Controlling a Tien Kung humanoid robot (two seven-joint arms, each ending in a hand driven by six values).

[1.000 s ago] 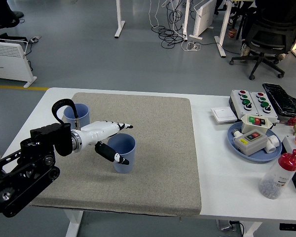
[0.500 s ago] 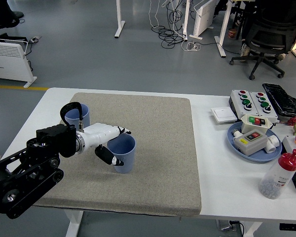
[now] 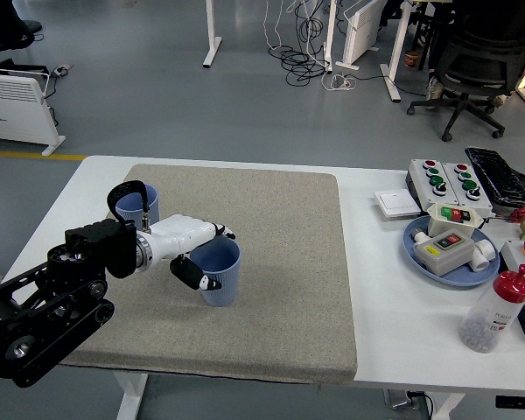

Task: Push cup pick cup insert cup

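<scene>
**Left hand closed around the near blue cup**

Reaching in from the left over the grey mat (image 3: 271, 262), with the left hand (image 3: 192, 249) wrapped on the near blue cup (image 3: 219, 271): white fingers (image 3: 212, 231) laid over the far left of the rim, black-tipped thumb (image 3: 192, 273) pressed against the cup's near left wall. Gripping it, then, with the cup upright and its base seemingly on the mat, left of the mat's middle and toward the near side. Not lifted clear of the mat.

Standing farther back and to the left, near the mat's left edge, a second blue cup (image 3: 144, 203), upright, partly hidden behind a black cable loop (image 3: 122, 192) on the wrist. Well apart from the held cup.

On the bare white table (image 3: 376, 289) to the right of the mat: a blue dish (image 3: 451, 249) loaded with white plastic bottles, a small white square plate (image 3: 395, 203) just beyond it, a button panel (image 3: 442, 175) at the far right, and a clear bottle with a red cap (image 3: 499, 311) near the right edge.
</scene>
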